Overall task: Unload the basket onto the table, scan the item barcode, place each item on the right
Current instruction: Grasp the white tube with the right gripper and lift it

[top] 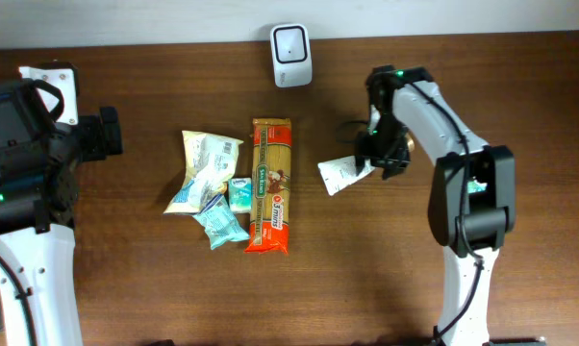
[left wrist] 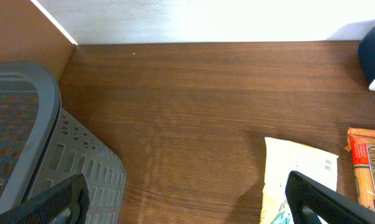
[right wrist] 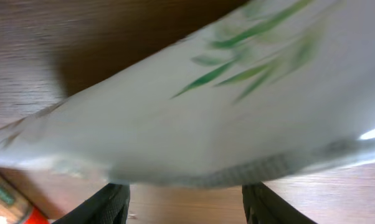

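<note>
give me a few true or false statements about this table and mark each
The left gripper is open and empty. True.
The scanner sits among the groceries. False: it stands apart, beyond the far end of the pasta pack.
The white packet is by the right gripper. True.
The pasta pack is in the grey basket. False: it lies on the table.

White packet (right wrist: 194,112) — green leaf print; pasta pack (top: 270,187) — orange-red.
</note>
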Motion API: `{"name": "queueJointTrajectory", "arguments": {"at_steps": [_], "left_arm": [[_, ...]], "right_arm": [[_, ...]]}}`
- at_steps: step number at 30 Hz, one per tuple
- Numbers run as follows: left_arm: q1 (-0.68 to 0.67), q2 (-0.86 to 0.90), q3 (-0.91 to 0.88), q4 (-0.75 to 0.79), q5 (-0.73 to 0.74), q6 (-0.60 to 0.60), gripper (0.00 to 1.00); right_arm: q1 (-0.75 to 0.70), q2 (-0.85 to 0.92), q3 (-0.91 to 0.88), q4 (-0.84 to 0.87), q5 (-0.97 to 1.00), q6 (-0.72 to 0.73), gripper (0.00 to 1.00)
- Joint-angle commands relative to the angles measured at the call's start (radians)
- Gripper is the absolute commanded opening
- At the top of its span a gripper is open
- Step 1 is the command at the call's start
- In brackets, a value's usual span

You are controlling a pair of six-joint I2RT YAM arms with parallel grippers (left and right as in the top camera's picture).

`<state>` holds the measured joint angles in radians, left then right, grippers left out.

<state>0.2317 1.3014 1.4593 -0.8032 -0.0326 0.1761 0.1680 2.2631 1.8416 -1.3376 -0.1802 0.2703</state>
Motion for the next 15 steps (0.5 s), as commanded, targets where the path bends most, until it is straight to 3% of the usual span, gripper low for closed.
{"name": "queueJointTrajectory", "arguments": {"at_steps": [1, 5, 10, 12, 15], "left_arm": [[0.005, 0.0, 0.011, 0.002, 0.011, 0.013, 0.99], [0.005, 0.0, 0.011, 0.002, 0.011, 0.013, 0.99], [0.005, 0.0, 0.011, 0.002, 0.011, 0.013, 0.99], [0.005, 0.0, 0.011, 0.002, 0.011, 0.013, 0.99], [0.005, 0.0, 0.011, 0.002, 0.011, 0.013, 0.99]], "right_arm": [[-0.045, -0.057, -0.005, -0.002, 0.03, -0.053, 0.57], [-0.107, -0.102, -0.005, 0.018, -0.007, 0.076, 0.54], [-0.123, -0.098, -0.01, 0.037, -0.006, 0.083, 0.18], [-0.123, -0.098, -0.029, 0.076, -0.006, 0.082, 0.17], [-0.122, -0.098, -0.043, 0.164, -0.027, 0.083, 0.04]]}}
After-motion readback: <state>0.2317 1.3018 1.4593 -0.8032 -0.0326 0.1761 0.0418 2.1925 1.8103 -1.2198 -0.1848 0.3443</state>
